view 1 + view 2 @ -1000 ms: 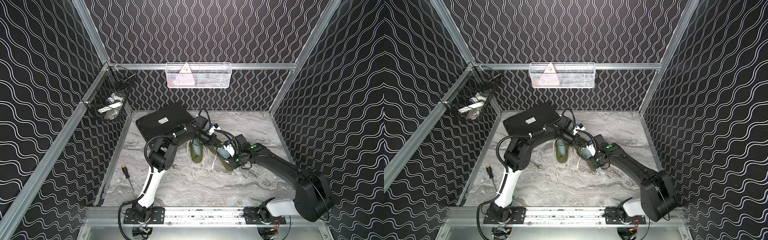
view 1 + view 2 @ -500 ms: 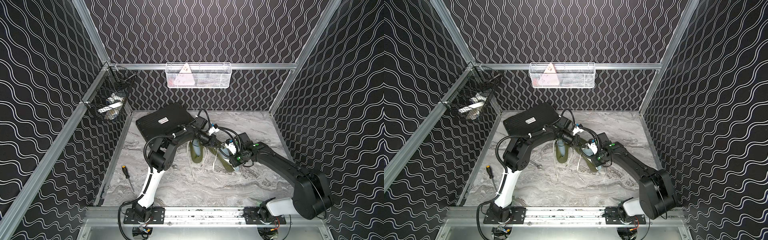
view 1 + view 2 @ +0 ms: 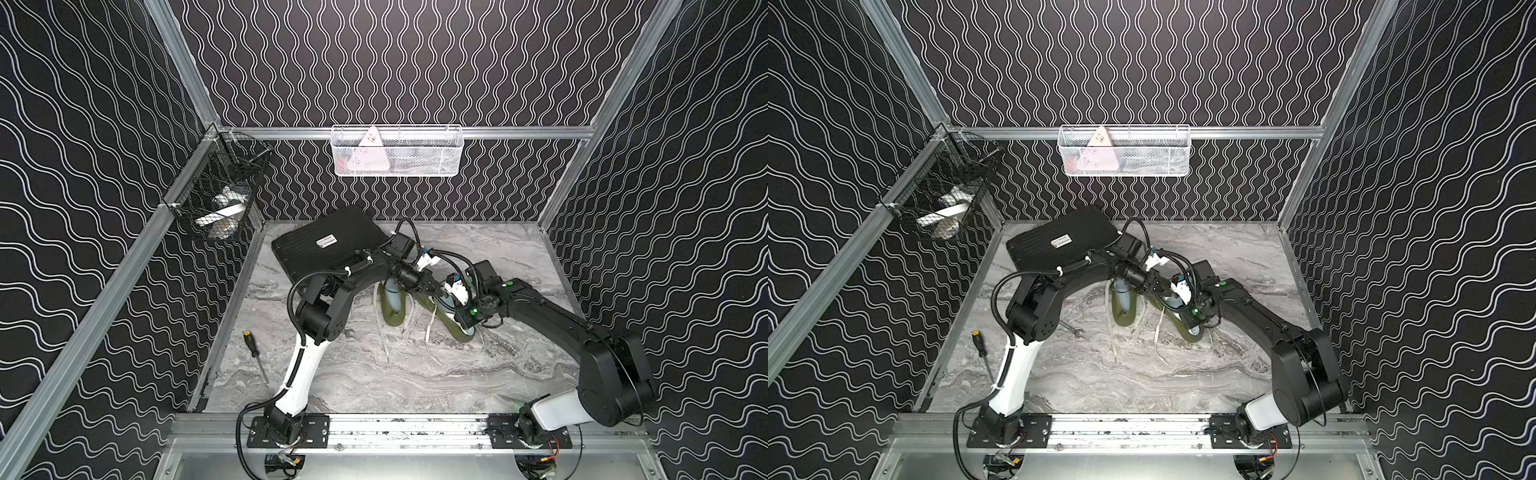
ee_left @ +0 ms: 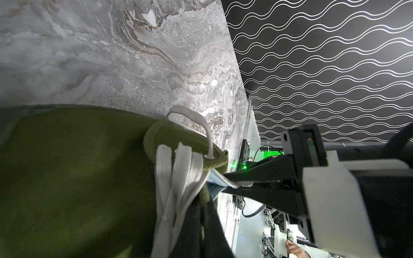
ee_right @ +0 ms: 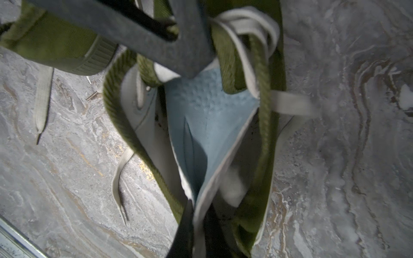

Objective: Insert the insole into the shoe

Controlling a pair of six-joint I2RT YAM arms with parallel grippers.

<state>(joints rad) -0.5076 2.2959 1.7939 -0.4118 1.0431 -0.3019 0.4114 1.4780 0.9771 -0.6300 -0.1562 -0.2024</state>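
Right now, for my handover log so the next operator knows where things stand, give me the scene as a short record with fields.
surface: grey marble-patterned tabletop
shoe being fitted: olive green canvas shoe, white laces loose
insole: pale blue foam insole, partly inside that shoe
right gripper: shut on the insole's edge
left gripper: shut, apparently on the shoe's tongue
other shoe: second olive green shoe, beside the first
also there: black-handled screwdriver; flat black case
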